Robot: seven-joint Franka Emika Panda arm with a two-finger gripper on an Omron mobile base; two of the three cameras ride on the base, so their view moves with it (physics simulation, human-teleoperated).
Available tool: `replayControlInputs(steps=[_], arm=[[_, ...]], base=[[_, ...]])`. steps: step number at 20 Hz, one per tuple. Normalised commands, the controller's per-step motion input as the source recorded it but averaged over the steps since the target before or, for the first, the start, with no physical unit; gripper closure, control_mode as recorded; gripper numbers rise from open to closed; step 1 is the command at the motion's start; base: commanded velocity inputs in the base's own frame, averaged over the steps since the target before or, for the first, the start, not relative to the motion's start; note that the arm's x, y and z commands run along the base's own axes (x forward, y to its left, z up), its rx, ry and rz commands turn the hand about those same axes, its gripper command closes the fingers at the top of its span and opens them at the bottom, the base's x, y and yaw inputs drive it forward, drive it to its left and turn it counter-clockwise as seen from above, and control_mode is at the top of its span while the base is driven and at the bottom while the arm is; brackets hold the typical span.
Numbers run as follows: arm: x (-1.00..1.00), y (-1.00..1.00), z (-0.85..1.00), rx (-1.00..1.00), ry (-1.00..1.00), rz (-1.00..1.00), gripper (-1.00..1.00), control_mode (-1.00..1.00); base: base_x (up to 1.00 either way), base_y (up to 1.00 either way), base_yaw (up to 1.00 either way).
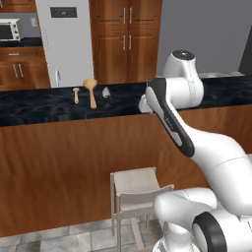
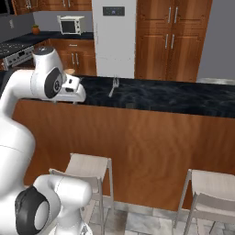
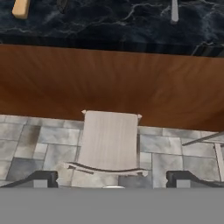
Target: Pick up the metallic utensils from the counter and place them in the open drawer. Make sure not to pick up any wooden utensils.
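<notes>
Black marbled counter [image 1: 44,106] across the middle of the left base view, carrying near its upper left a tan wooden spoon [image 1: 91,91], a shorter wooden utensil [image 1: 76,94] just to its left, and a small grey metal piece [image 1: 106,92] just to its right. White arm rising from the lower right and reaching up to the counter's front edge.

Right base view: same counter [image 2: 183,98] running across the upper half, with a slim metal fork [image 2: 113,86] lying on it just right of the hand, apart from it. Pale stool [image 2: 89,166] at the panelling below.

Hand view: looks down the wooden front panel onto a stool seat [image 3: 109,138] on the tiled floor. Tool [image 3: 113,179] spread wide at the bottom edge, fingertips [image 3: 41,178] far apart, nothing between them. Along the top edge, on the counter [image 3: 109,22], a tan wooden handle end [image 3: 21,8] at upper left and a grey metal handle [image 3: 174,11] at upper right.

Judged from this: metal cutlery on the counter yet to be picked up, wooden pieces untouched, tool empty. Cannot tell whether the open drawer holds anything so far.
</notes>
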Motion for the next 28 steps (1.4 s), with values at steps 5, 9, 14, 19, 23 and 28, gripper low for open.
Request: replayControlInputs(steps=[5, 9, 14, 19, 23, 28], arm=[[0.19, 0.23, 0.20, 0.00, -0.13, 0.00, -1.00, -1.00], [0.43, 0.24, 0.13, 0.00, -0.07, 0.00, -1.00, -1.00], [0.59, 0.23, 0.00, 0.01, 0.00, -0.05, -1.00, -1.00], [0.69, 0.31, 0.00, 0.01, 0.02, -0.06, -1.00, -1.00], [0.87, 0.24, 0.00, 0.02, 0.12, -0.10, -1.00, -1.00], [0.64, 0.19, 0.00, 0.00, 0.14, -0.08, -1.00, -1.00]], base=[[0.00, 0.00, 0.00], [0.00, 0.00, 0.00], [0.00, 0.00, 0.00], [0.00, 0.00, 0.00], [0.00, 0.00, 0.00], [0.00, 0.00, 0.00]])
